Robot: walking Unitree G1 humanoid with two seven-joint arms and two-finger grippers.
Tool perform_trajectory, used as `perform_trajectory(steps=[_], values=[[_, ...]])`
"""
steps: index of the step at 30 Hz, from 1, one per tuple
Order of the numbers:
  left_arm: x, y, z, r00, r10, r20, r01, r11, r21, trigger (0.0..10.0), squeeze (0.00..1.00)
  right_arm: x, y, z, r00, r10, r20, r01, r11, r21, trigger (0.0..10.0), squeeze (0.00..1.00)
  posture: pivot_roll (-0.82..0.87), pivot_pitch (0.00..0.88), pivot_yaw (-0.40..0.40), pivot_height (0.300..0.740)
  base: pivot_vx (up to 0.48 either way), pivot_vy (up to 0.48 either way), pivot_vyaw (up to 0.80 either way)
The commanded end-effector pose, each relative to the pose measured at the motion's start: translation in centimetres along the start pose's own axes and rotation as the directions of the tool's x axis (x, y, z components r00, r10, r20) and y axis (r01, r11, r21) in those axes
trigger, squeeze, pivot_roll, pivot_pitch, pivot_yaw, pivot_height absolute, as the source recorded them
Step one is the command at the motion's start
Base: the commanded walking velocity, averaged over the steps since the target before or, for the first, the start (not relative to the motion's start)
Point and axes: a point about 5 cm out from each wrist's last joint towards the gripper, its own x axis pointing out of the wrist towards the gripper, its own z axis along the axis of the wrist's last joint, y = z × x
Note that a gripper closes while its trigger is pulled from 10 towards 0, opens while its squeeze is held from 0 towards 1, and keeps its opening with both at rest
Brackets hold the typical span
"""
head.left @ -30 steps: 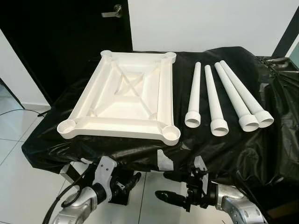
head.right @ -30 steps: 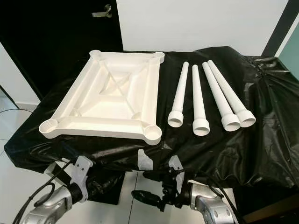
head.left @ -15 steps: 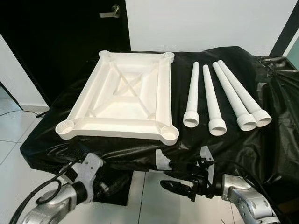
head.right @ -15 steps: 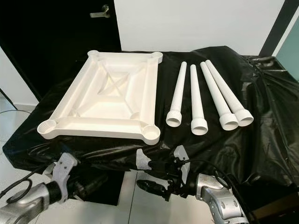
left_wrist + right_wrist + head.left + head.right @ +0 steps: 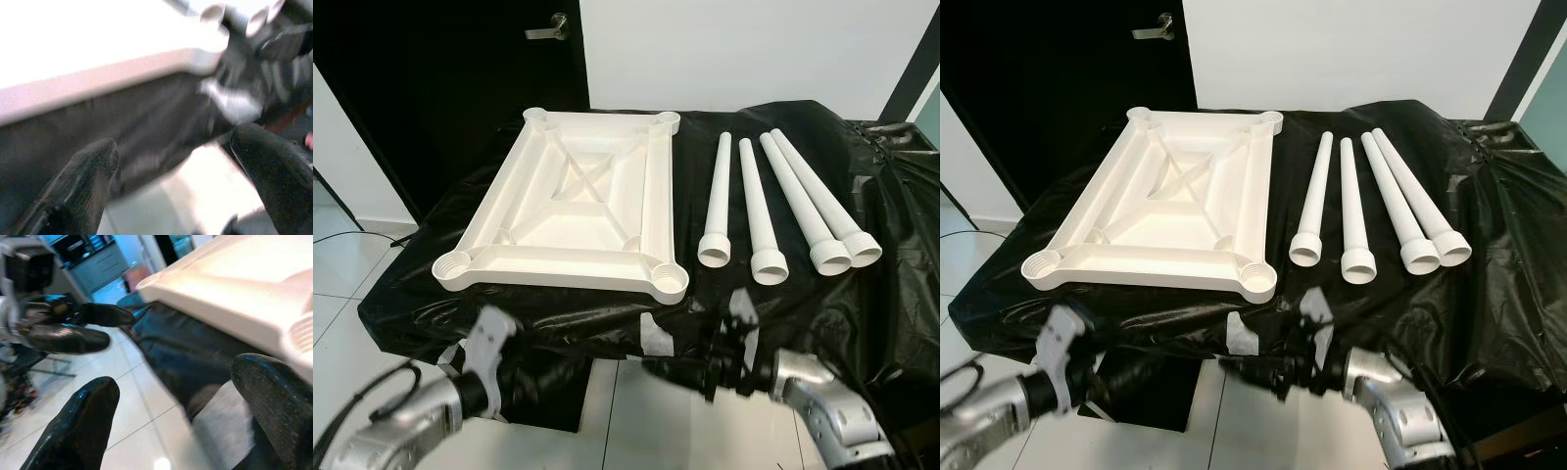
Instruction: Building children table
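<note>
The white tabletop point(image 5: 570, 211) lies upside down on the left half of a table draped in black sheet point(image 5: 803, 304), with a round socket at each corner. Several white legs point(image 5: 759, 220) lie side by side to its right, wide ends toward me. Both grippers hang below the table's front edge, over the floor. My left gripper point(image 5: 533, 374) is blurred under the tabletop's near left part and stands open point(image 5: 173, 161). My right gripper point(image 5: 674, 372) points left under the near right corner, open point(image 5: 173, 391) and holding nothing. The right wrist view also catches the left gripper point(image 5: 120, 327).
A black door point(image 5: 460, 88) with a metal handle stands behind the table at left, next to a white wall. White tape point(image 5: 656, 338) patches the sheet's front edge. Pale floor tiles point(image 5: 352, 323) lie in front and at left.
My right gripper has risen toward the table's front edge. My left arm has risen and is now blurred by motion. The tabletop and legs lie as before.
</note>
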Motion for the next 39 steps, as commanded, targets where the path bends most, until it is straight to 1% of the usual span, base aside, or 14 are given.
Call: perform_trajectory(steps=[1,6,7,8,10,15,19,21,24,27,28,30,35,39], values=[[-0.1,-1.1,1.0,0.962,-0.269,0.046,0.269,0.963,0.014,10.0,0.00,-0.1,-0.6,0.4,0.999,-0.038,0.017,0.038,0.999,-0.011,10.0,0.00,0.13,0.000,0.002,0.740,0.000,0.000,0.00],[0.5,-0.3,2.0,0.976,-0.192,0.097,0.190,0.981,0.032,10.0,0.00,0.1,-1.6,1.3,0.993,-0.101,0.052,0.103,0.994,-0.040,10.0,0.00,0.13,0.000,0.001,0.740,0.000,0.000,0.00],[0.9,0.6,2.4,0.985,-0.108,0.134,0.105,0.994,0.033,10.0,0.00,0.3,-2.4,2.0,0.981,-0.168,0.093,0.173,0.984,-0.051,10.0,0.00,0.13,0.000,0.000,0.740,0.000,0.000,0.00],[0.9,0.6,2.4,0.985,-0.108,0.134,0.105,0.994,0.033,10.0,0.00,0.3,-2.4,2.0,0.981,-0.168,0.093,0.173,0.984,-0.051,10.0,0.00,0.13,0.000,0.000,0.740,0.000,0.000,0.00],[1.5,1.5,2.6,0.987,-0.018,0.162,0.014,1.000,0.026,10.0,0.00,0.5,-3.2,2.6,0.962,-0.242,0.124,0.251,0.966,-0.064,10.0,0.00,0.12,0.000,0.006,0.740,0.000,0.000,0.00],[2.6,3.1,3.4,0.960,0.162,0.228,-0.162,0.987,-0.020,10.0,0.00,0.3,-4.4,3.5,0.902,-0.396,0.172,0.413,0.908,-0.076,10.0,0.00,0.11,0.000,0.011,0.740,0.000,0.000,0.00],[2.8,3.5,3.7,0.949,0.205,0.241,-0.206,0.978,-0.024,10.0,0.00,0.3,-4.8,3.8,0.876,-0.444,0.186,0.463,0.883,-0.071,10.0,0.00,0.11,0.000,0.013,0.740,0.000,0.000,0.00],[3.4,4.0,4.0,0.927,0.265,0.265,-0.267,0.963,-0.030,10.0,0.00,0.2,-5.3,4.1,0.828,-0.519,0.211,0.542,0.838,-0.066,10.0,0.00,0.10,0.000,0.019,0.740,0.000,0.000,0.00],[3.8,4.2,4.1,0.915,0.294,0.277,-0.296,0.955,-0.034,10.0,0.00,0.1,-5.6,4.2,0.795,-0.563,0.225,0.588,0.806,-0.063,10.0,0.00,0.09,0.000,0.023,0.740,0.000,0.000,0.00],[4.6,4.7,3.8,0.905,0.333,0.266,-0.350,0.936,0.020,10.0,0.00,-0.2,-6.1,3.9,0.730,-0.642,0.233,0.672,0.737,-0.075,10.0,0.00,0.07,0.000,0.033,0.740,0.000,0.000,0.00],[4.6,4.7,3.8,0.905,0.333,0.266,-0.350,0.936,0.020,10.0,0.00,-0.2,-6.1,3.9,0.730,-0.642,0.233,0.672,0.737,-0.075,10.0,0.00,0.07,0.000,0.033,0.740,0.000,0.000,0.00],[5.1,4.9,3.8,0.899,0.351,0.261,-0.377,0.925,0.053,10.0,0.00,-0.5,-6.4,3.8,0.689,-0.685,0.236,0.717,0.692,-0.084,10.0,0.00,0.06,0.000,0.040,0.740,0.000,0.000,0.00],[5.6,5.3,3.9,0.882,0.389,0.264,-0.413,0.910,0.039,10.0,0.00,-0.7,-6.7,3.8,0.649,-0.722,0.239,0.754,0.652,-0.079,10.0,0.00,0.06,0.000,0.049,0.740,0.000,0.000,0.00],[6.0,4.4,4.9,0.879,0.347,0.326,-0.374,0.927,0.021,10.0,0.00,-1.5,-7.3,4.6,0.527,-0.803,0.278,0.847,0.523,-0.093,10.0,0.00,0.04,0.000,0.084,0.740,0.000,0.000,0.00]])
